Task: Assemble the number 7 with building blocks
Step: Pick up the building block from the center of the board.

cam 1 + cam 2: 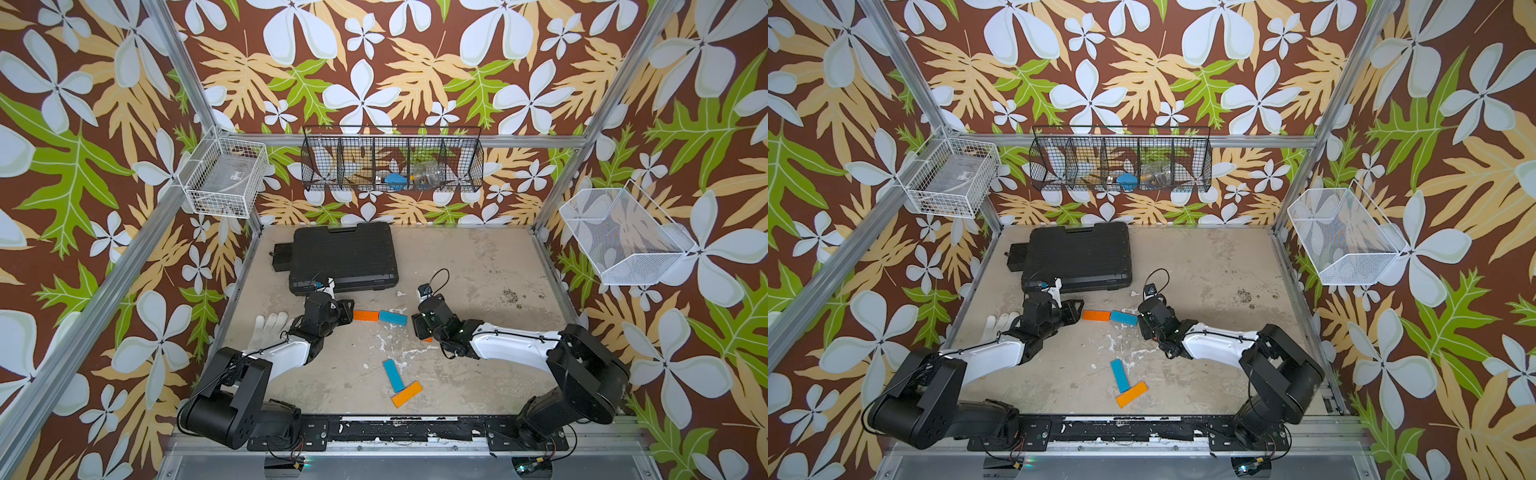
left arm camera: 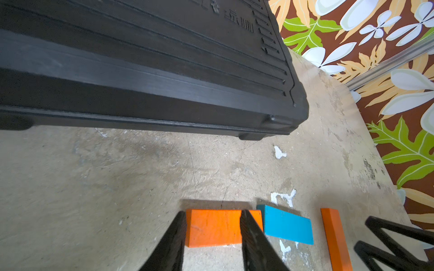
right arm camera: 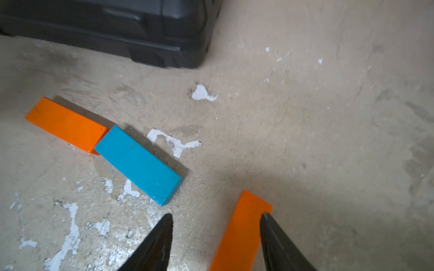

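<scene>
Where wire basket [image 1: 476, 162] hangs, bottle [image 1: 430, 170], blue piece [image 1: 395, 180]

Right pincer [image 3: 217, 215] gapes around 1 orange bar [image 3: 242, 239] near 1 blue bar [image 3: 138, 164].

Two black jointed arms [image 1: 237, 386], white forearm shells [image 1: 511, 345], thin black cable loops [image 1: 443, 269], tapered black claw fingers [image 2: 252, 239].
</scene>
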